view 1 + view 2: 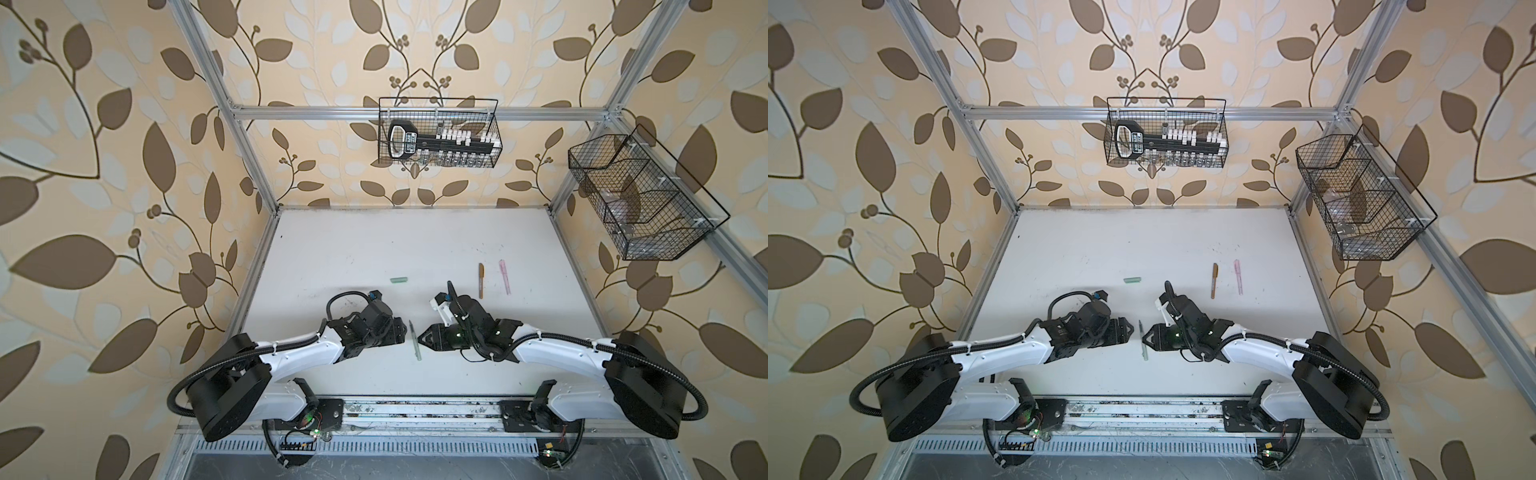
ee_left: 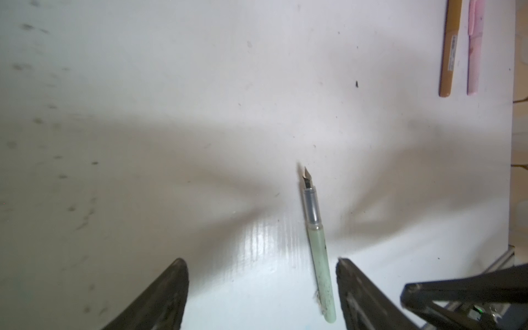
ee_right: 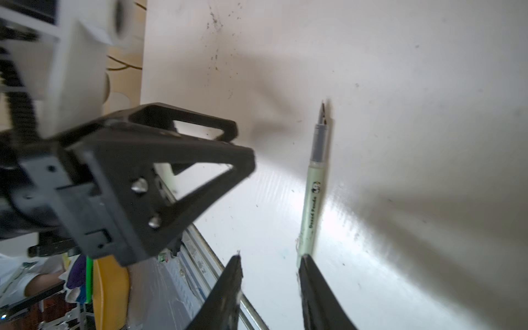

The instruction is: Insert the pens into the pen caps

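**Item 1, pale green pen** (image 1: 414, 340): uncapped with the nib bare, lying flat on the white table (image 1: 374, 241) between the 2 grippers.

**Item 2, pale green cap** (image 1: 400, 279): lying loose, farther back and well apart from its pen.

**Items 3 and 4, tan-brown pen** (image 1: 481, 280) **and pink pen** (image 1: 504, 277): side by side at the right. No loose cap of either colour shows, so both are probably capped.

**Left gripper** (image 2: 261, 263): jaws spread wide and empty, with the green pen just ahead of them.

**Right gripper** (image 3: 268, 257): jaws narrowly parted and empty, with 1 tip at the pen's rear end. Whether it touches cannot be told.

**Tally:** likely 2 of 3 done, 1 left.
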Tool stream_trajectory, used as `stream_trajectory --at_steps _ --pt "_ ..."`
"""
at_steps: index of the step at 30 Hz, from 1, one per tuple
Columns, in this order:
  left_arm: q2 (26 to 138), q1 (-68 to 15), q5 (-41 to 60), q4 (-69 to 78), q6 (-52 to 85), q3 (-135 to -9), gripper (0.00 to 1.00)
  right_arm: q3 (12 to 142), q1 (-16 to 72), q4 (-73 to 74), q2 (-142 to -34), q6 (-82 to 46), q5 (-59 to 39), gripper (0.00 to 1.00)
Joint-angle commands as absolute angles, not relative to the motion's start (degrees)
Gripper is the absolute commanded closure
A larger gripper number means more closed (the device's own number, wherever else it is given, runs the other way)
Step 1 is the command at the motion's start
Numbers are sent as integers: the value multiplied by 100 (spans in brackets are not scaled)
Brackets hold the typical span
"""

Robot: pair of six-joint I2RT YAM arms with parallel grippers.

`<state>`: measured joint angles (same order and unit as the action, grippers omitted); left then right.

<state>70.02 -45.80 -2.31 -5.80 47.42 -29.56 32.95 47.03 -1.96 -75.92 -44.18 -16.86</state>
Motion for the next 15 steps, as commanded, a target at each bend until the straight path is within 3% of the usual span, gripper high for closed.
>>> stream_trajectory --at_steps 1,4,15 --pt "6478 -4605 -988 -1509 4644 -3283 17 3543 4649 -1643 -7726 -3762 -1178 82" --pt "6264 -4597 -1039 -1755 4596 -3329 16 3837 4703 -1941 -8036 -3485 -994 93" --pt "6231 -4597 -840 -1871 4680 -3243 19 4209 5186 -1603 -8969 -3512 -1397 100"
